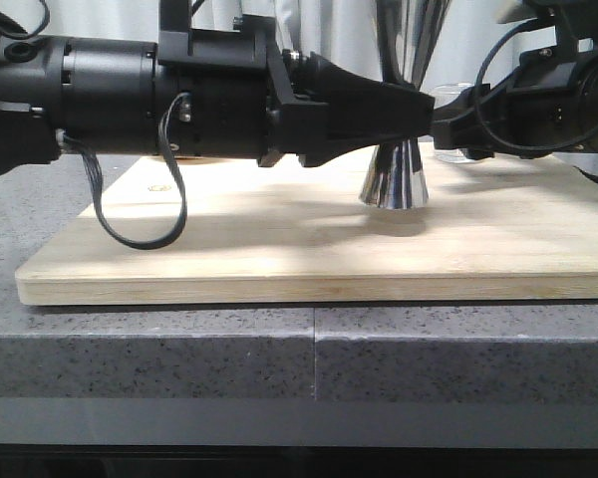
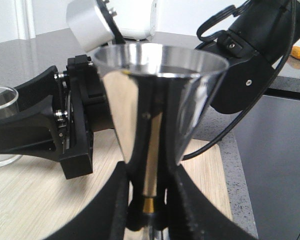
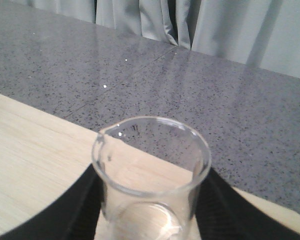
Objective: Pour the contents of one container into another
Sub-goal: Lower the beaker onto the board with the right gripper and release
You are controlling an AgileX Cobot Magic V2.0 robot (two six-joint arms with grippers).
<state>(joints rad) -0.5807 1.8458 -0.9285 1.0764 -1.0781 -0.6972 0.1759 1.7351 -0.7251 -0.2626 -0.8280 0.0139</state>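
The steel jigger (image 1: 394, 181) is held upright with its base just above the wooden board (image 1: 279, 249). My left gripper (image 1: 419, 112) comes in from the left, shut on its narrow waist. In the left wrist view the jigger's (image 2: 160, 100) gold band sits between the black fingers (image 2: 115, 200) of the left gripper (image 2: 149, 200). The clear glass beaker (image 1: 455, 96) is upright just right of the jigger, farther back, with my right gripper (image 1: 453, 124) shut on it. In the right wrist view the beaker (image 3: 150, 170) fills the right gripper (image 3: 151, 175), lip up. I cannot tell whether it holds liquid.
The board lies on a grey speckled stone counter (image 1: 179, 339) whose front edge is close to the camera. The right arm's black body (image 2: 255, 50) and cable loom close behind the jigger. A cable loop (image 1: 145, 214) hangs under the left arm. Curtains (image 3: 230, 30) close off the back.
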